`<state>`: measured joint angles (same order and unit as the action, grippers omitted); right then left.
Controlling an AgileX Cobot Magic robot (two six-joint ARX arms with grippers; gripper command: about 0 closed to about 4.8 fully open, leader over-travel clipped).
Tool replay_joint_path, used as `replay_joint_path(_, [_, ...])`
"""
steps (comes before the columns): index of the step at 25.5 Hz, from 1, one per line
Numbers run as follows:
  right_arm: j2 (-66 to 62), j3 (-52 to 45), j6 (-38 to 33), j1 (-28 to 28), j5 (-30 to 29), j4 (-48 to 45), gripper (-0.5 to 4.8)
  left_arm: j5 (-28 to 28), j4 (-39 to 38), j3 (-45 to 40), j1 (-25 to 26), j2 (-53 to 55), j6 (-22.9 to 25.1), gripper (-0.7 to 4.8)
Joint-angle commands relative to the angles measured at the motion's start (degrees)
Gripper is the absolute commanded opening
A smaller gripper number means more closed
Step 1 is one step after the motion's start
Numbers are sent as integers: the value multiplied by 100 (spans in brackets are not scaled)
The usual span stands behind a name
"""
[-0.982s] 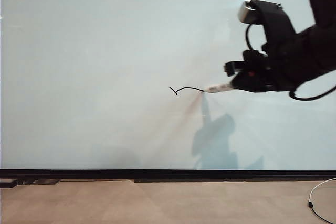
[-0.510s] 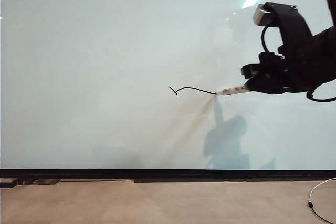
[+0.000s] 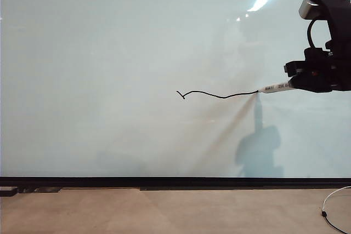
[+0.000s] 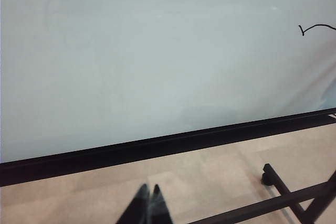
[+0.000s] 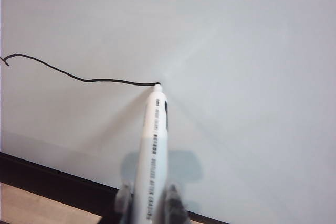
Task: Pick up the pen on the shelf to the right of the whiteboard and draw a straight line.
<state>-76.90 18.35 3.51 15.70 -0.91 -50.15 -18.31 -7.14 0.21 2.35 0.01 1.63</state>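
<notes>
Now pen [image 5: 153,150] clamped in right gripper [image 5: 148,199], tip on whiteboard [image 3: 109,53].

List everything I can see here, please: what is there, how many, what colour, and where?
whiteboard: one, glossy pale grey-white, black strip along its lower edge, fills the background.
line: one, thin black, slightly wavy, hooked at its left end, mid-board.
pen: one, white with dark print, tip on the line's right end.
floor: beige, below the board.
white cable: one, on the floor, lower right.
black frame: dark bars on the floor, left wrist view.
right tool: black, shut on the pen, at the right.
left tool: black, shut, low above the floor.
</notes>
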Motion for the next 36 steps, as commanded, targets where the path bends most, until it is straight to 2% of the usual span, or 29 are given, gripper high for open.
replay_joint_path(1, [22,28,-15,-2,-127,-195,-7,-127,33,22,-4,0,7,-5])
replay_joint_path(3, [111,-83,-149,20,-533,-195,-7,-127,28,22,-4,0,9,-5])
replay_joint_path(4, [203,-173,-168,63,-492,-195,-7,-125,28,22,-4,0,9,-5])
replay_joint_path(7, [1003,-693,-87,356,-9,-118,-7,-125,26,22,-4,0,11,-5])
replay_joint_path(11, [2210,-841,240,188,546,1259,-7,-122,28,22,-4,0,11,-5])
replay_joint_path(13, [2664,-841,380,-74,636,1672,-7,-127,31,22,-4,0,9,-5])
replay_joint_path(15, [3353,-844,378,-837,570,2151,-7,-122,35,22,-4,0,9,-5])
replay_joint_path(17, [3604,-846,348,-1259,557,2337,-7,-125,35,22,-4,0,9,-5])
replay_joint_path(23, [3893,-846,-2,-2302,-251,2568,-7,-122,39,22,-4,0,9,-5])
replay_joint_path(27, [4317,-852,24,-2468,-503,3093,-7,-127,37,22,-4,0,9,-5])
replay_joint_path(32, [5779,-870,103,-2446,-540,4081,-7,-122,35,22,-4,0,66,-5])
replay_joint_path(36, [6728,-1187,-188,-2441,-535,4524,-7,-125,39,22,-4,0,138,-5])
